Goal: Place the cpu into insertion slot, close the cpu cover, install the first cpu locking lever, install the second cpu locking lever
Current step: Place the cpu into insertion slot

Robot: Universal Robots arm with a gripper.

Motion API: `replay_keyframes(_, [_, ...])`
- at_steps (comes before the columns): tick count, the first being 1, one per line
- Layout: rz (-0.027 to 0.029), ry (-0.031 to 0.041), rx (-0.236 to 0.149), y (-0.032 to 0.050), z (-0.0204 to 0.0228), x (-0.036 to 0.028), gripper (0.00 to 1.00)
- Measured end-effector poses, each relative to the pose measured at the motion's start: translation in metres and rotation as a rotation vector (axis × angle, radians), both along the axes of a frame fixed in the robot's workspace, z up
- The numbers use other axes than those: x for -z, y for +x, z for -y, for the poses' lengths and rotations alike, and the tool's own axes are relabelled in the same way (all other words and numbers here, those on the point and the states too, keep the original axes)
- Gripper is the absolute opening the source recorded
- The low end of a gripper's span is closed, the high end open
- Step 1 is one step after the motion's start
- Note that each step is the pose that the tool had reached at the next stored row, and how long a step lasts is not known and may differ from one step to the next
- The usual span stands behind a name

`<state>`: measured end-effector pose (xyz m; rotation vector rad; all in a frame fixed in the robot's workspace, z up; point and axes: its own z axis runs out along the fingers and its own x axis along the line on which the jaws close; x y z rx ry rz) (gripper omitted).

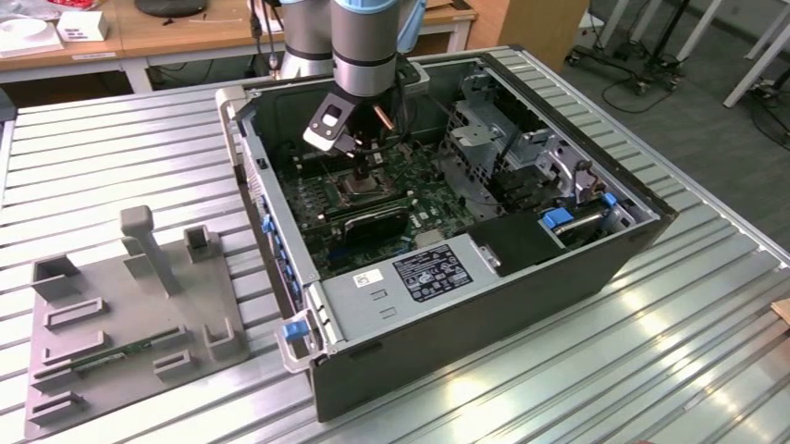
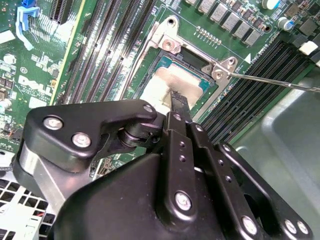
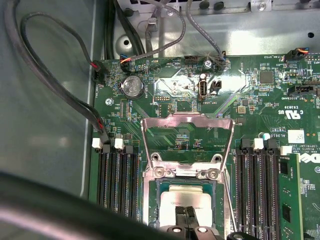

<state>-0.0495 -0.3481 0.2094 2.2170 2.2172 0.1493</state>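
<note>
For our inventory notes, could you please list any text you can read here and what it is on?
On the grey panel, black sticker: print too small to read.
White sticker beside it: too small to read.
On the board, white label: too small to read.
White lettering on the board: partly legible, including "INT", "COPYRIGHT" and the start of the DELL logo.

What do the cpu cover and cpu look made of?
The cover looks like bare sheet metal, probably steel: silver-grey, thin, with bright glints. The cpu has a pale matte metal face with a dull sheen; alloy unclear.
</note>
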Motion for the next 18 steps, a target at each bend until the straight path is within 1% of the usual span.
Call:
replay_keyframes(10, [0.0000,-0.0001,0.000,0.0000,0.0000,-0.0002,0.10])
replay_keyframes(11, [-0.0021,-0.0002,0.000,0.0000,0.0000,-0.0002,0.10])
replay_keyframes(12, [-0.0080,-0.0002,0.000,0.0000,0.0000,-0.0002,0.10])
replay_keyframes(13, [-0.0150,-0.0002,0.000,0.0000,0.0000,-0.0001,0.10])
replay_keyframes(14, [-0.0164,-0.0003,0.000,0.0000,0.0000,-0.0002,0.10])
replay_keyframes(18, [-0.0167,-0.0001,0.000,0.0001,0.0000,-0.0001,0.10])
